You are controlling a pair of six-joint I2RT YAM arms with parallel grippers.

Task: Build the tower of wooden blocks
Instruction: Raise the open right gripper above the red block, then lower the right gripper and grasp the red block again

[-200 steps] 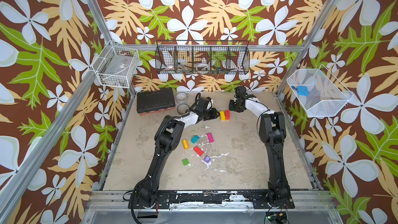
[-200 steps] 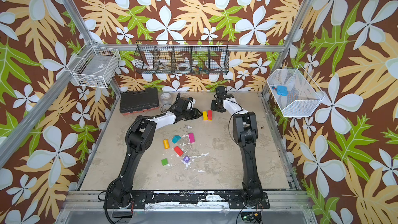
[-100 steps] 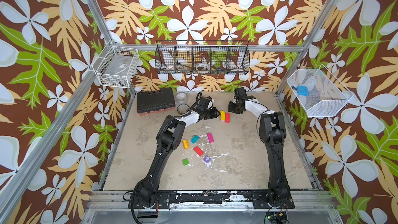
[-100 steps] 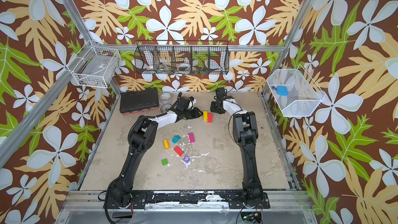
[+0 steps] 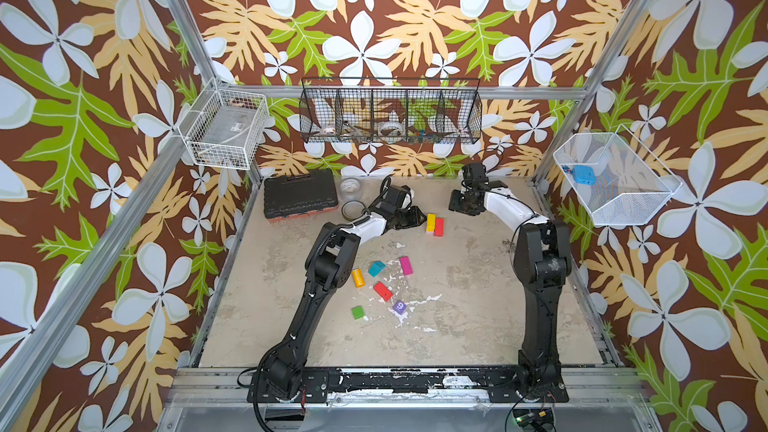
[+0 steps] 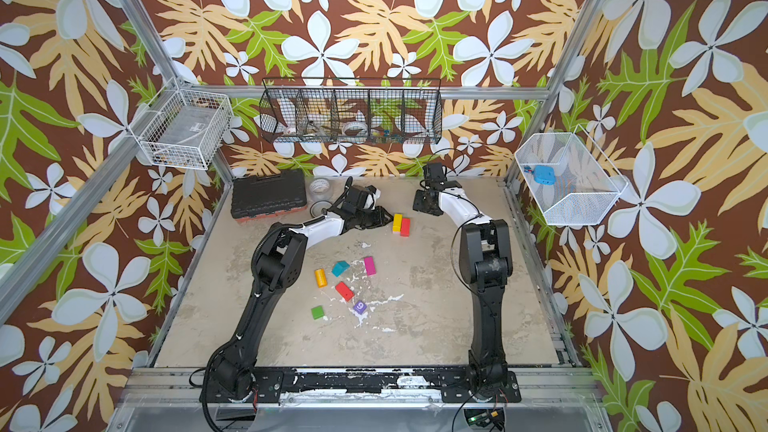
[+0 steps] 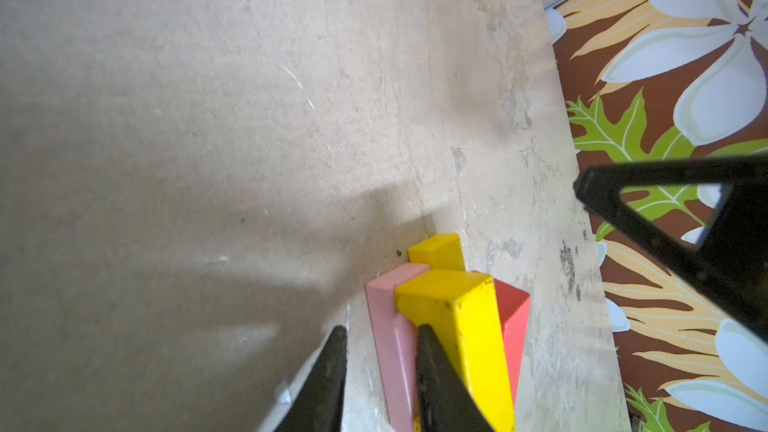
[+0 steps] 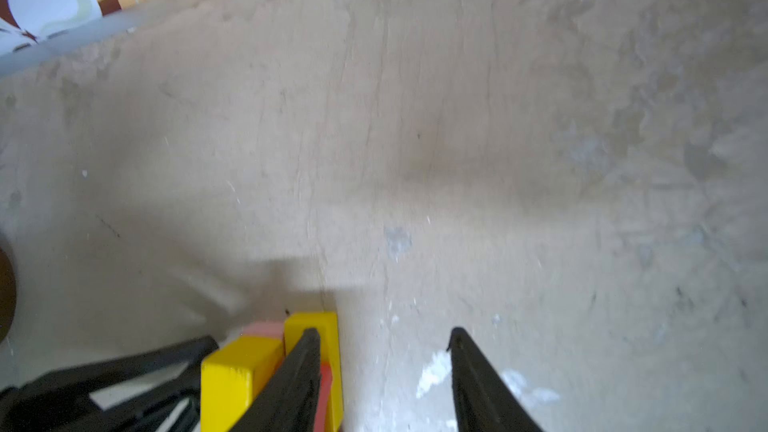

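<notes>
Painted wood, probably light, hard and slick: the small stack of yellow, pink and red rectangular blocks (image 5: 434, 224) at the back middle of the beige tabletop (image 5: 478, 284) would likely topple from a side nudge, so pinch bricks across their long flat faces. The black-fingered left gripper (image 7: 380, 328) straddles the pink brick (image 7: 392, 351), narrowly parted, grip unclear. The right gripper (image 8: 384, 330) hangs spread and empty nearby, with open table beyond.

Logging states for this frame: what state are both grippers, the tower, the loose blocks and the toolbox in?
left gripper: slightly open, empty, at the tower.
right gripper: open, empty, beside the tower.
tower: low, upright, yellow brick on top.
loose blocks: six, lying apart on the table, untouched.
toolbox: lid shut.
</notes>
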